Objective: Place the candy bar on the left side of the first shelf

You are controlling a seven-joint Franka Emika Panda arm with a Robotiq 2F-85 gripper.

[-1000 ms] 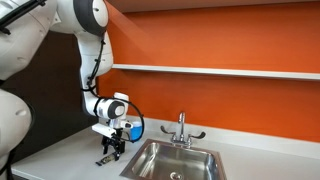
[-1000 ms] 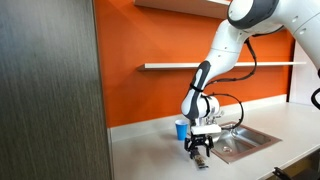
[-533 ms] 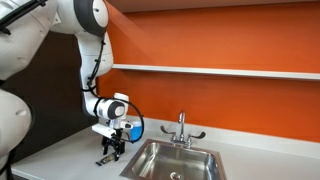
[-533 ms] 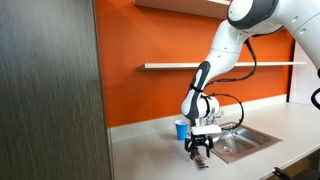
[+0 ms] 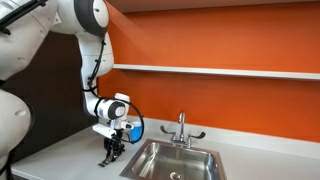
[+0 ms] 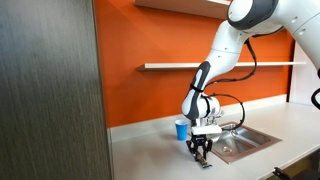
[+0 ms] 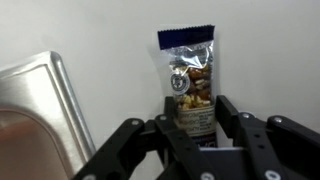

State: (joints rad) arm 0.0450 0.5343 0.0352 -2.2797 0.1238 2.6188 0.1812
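The candy bar [image 7: 189,60] lies flat on the pale countertop [image 7: 90,30], its clear wrapper showing nuts and a dark end seal. In the wrist view my gripper [image 7: 197,108] straddles its near end, and both black fingers [image 7: 228,110] are closing in on the bar's sides, but it is not yet shut on the bar. In both exterior views the gripper [image 5: 111,151] [image 6: 201,152] points straight down at the counter beside the sink, with the bar [image 6: 205,163] just showing under it. The first shelf [image 5: 220,70] [image 6: 200,66] runs along the orange wall, well above the gripper.
A steel sink [image 5: 175,160] [image 6: 240,141] with a faucet [image 5: 181,128] sits right beside the gripper; its rim [image 7: 45,85] shows in the wrist view. A small blue cup [image 6: 181,129] stands behind the gripper. A tall grey cabinet [image 6: 50,90] stands at one end.
The fingers have closed from wide open to about half open around the candy bar. The arm has stayed in the same place over the counter.
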